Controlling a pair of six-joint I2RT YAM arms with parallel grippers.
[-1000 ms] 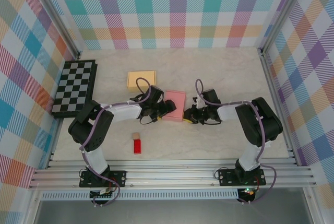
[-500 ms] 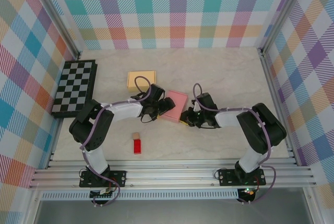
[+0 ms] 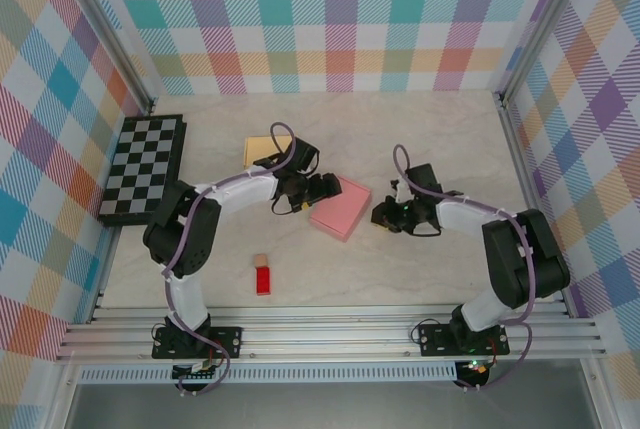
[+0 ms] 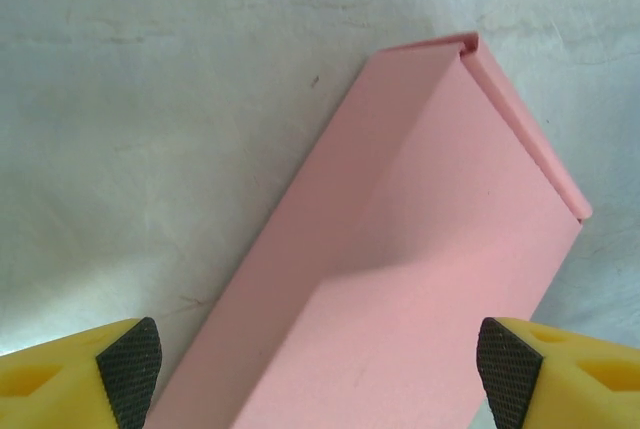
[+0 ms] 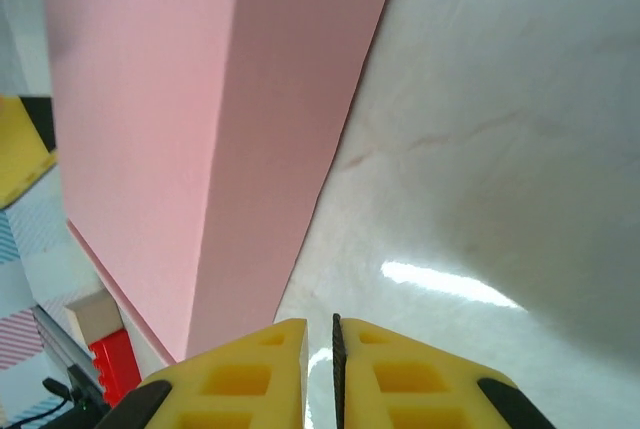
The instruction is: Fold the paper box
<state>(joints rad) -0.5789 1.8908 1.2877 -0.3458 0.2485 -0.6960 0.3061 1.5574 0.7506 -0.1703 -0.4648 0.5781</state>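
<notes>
The pink paper box (image 3: 340, 207) lies closed and flat on the table, turned at an angle. My left gripper (image 3: 322, 189) is at its upper-left end and stands open. In the left wrist view its black pads (image 4: 130, 369) sit wide on either side of the pink box (image 4: 420, 249), with a strip of table showing beside the left pad. My right gripper (image 3: 382, 214) is just right of the box and apart from it. It is slightly open with nothing between its yellow fingers (image 5: 390, 379), and the box's long side (image 5: 200, 149) rises to the left of them.
A pale yellow box (image 3: 262, 147) lies behind the left arm. A chessboard (image 3: 142, 167) sits at the left wall. A red block (image 3: 263, 280) with a small wooden cube (image 3: 260, 261) lies near the front. Checked walls enclose the table.
The pink box has shifted right and turned. The left gripper swung toward the back with it. The right gripper pulled back to the right, off the box's edge.
</notes>
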